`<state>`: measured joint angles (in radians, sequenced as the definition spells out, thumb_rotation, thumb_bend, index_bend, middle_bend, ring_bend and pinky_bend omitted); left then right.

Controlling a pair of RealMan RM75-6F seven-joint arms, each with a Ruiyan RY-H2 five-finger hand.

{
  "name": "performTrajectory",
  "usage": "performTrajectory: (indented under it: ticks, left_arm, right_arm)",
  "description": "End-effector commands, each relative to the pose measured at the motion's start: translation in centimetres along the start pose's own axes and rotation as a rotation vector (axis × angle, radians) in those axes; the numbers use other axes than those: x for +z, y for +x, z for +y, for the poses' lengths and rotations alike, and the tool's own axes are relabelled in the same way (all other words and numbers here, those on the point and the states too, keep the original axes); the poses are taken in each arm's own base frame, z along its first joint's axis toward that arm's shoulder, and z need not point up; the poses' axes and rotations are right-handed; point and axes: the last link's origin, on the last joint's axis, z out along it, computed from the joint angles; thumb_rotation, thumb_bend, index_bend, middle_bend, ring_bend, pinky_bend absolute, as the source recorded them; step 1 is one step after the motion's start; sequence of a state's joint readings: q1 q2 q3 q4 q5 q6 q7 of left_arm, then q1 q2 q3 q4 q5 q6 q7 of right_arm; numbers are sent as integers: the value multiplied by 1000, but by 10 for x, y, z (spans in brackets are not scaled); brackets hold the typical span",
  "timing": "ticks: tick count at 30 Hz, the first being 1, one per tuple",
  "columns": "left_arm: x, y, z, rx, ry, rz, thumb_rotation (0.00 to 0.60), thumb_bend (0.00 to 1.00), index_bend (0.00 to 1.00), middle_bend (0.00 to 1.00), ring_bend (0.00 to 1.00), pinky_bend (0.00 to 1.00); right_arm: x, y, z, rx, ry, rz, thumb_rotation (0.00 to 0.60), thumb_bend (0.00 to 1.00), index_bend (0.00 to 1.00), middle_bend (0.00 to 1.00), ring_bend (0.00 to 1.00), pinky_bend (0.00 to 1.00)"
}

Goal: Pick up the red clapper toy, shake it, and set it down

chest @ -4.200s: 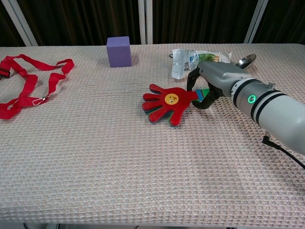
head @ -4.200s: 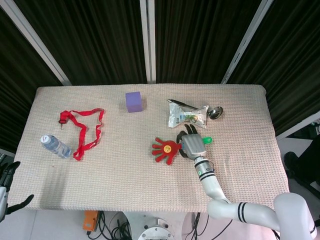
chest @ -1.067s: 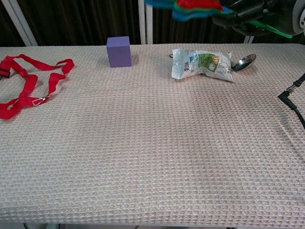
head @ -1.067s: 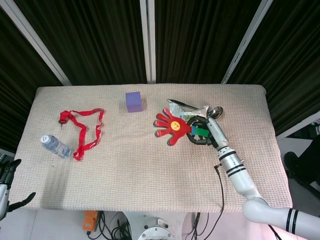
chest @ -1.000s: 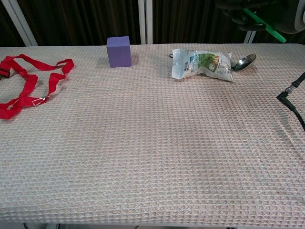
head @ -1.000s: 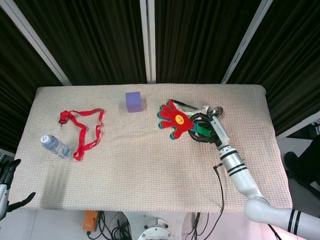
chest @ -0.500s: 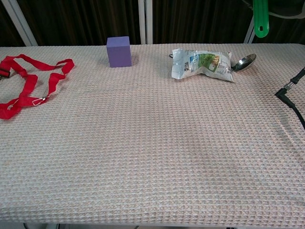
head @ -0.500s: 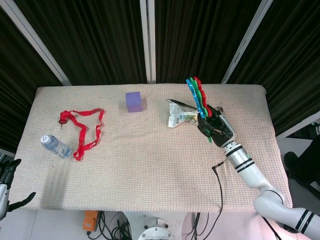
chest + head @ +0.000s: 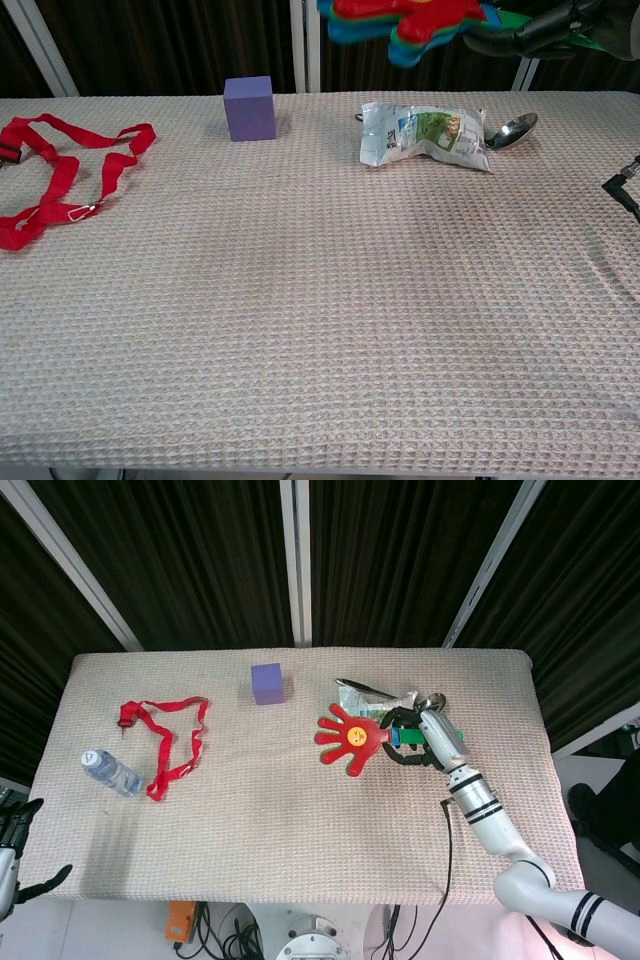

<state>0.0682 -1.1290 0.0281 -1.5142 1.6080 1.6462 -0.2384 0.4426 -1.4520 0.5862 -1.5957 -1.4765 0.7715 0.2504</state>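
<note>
The red clapper toy [image 9: 348, 738], shaped like an open palm with a yellow face and blue and green layers beneath, hangs in the air above the right half of the table. My right hand [image 9: 418, 742] grips its green handle, and the palm points left. The chest view catches the toy [image 9: 405, 22] at the top edge, well above the cloth, with my right hand [image 9: 540, 32] beside it. My left hand [image 9: 15, 855] is at the lower left corner of the head view, off the table, fingers apart and holding nothing.
A snack packet [image 9: 425, 133] and a metal spoon [image 9: 510, 128] lie under the raised toy. A purple cube [image 9: 267, 683] stands at the back centre, a red lanyard [image 9: 160, 735] and a small water bottle [image 9: 109, 771] on the left. A black cable [image 9: 622, 192] dangles at the right edge.
Half a second ago the toy stood upright, edge-on above the packet; now it has swung down and to the left, lying flat again in my right hand's grip.
</note>
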Motion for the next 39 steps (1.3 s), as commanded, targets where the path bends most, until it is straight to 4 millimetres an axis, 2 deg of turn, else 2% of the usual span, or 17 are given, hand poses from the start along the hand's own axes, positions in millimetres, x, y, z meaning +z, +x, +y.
performTrajectory:
  ticks: [1, 6, 8, 9, 11, 12, 16, 21, 24, 30, 33, 35, 39]
  left_arm:
    - [0, 0, 0, 0, 0, 0, 600, 137, 44, 69, 0, 0]
    - [0, 0, 0, -1, 2, -1, 600, 137, 45, 69, 0, 0]
    - [0, 0, 0, -1, 1, 0, 600, 137, 45, 69, 0, 0]
    - [0, 0, 0, -1, 0, 1, 600, 136, 44, 69, 0, 0]
    - [0, 0, 0, -1, -1, 2, 600, 136, 44, 69, 0, 0]
    - [0, 0, 0, 0, -1, 2, 600, 136, 44, 69, 0, 0]
    - [0, 1, 0, 3, -1, 6, 600, 137, 44, 69, 0, 0]
    - [-1, 2, 0, 4, -3, 8, 600, 136, 45, 69, 0, 0]
    - [0, 2, 1, 10, -10, 9, 600, 136, 45, 69, 0, 0]
    - [1, 5, 2, 44, -16, 13, 600, 137, 45, 69, 0, 0]
    - [1, 4, 2, 53, -11, 8, 600, 137, 45, 69, 0, 0]
    - [1, 3, 0, 74, -7, 4, 600, 137, 44, 69, 0, 0]
    - [2, 6, -5, 178, 0, 24, 600, 136, 44, 69, 0, 0]
  right_arm:
    - [-1, -19, 5, -634, -73, 9, 600, 383, 973, 721, 776, 998]
    - [-1, -13, -4, -530, -95, 22, 600, 383, 973, 719, 776, 998]
    - [-1, -13, -11, -409, -84, 36, 600, 383, 972, 729, 776, 998]
    - [-1, -13, -15, -315, -75, 47, 600, 382, 970, 737, 776, 998]
    - [-2, -15, -26, 12, -49, 77, 600, 378, 967, 746, 776, 998]
    - [-3, -13, -31, 232, -31, 92, 600, 374, 964, 749, 776, 998]
    - [-5, 1, -36, 755, 0, 107, 600, 365, 948, 745, 776, 998]
    - [-13, 24, -35, 1248, -10, 96, 600, 339, 928, 742, 776, 998]
    - [-16, 34, -31, 1364, -12, 83, 600, 337, 928, 741, 776, 998]
    - [-22, 38, -25, 1344, 19, 47, 600, 337, 928, 741, 776, 997]
    - [-26, 30, -26, 1141, 80, 33, 600, 335, 925, 735, 776, 998]
    - [-31, 17, -27, 987, 120, 22, 600, 331, 924, 733, 776, 998]
    - [-32, -5, -24, 560, 178, 40, 600, 328, 923, 733, 776, 998]
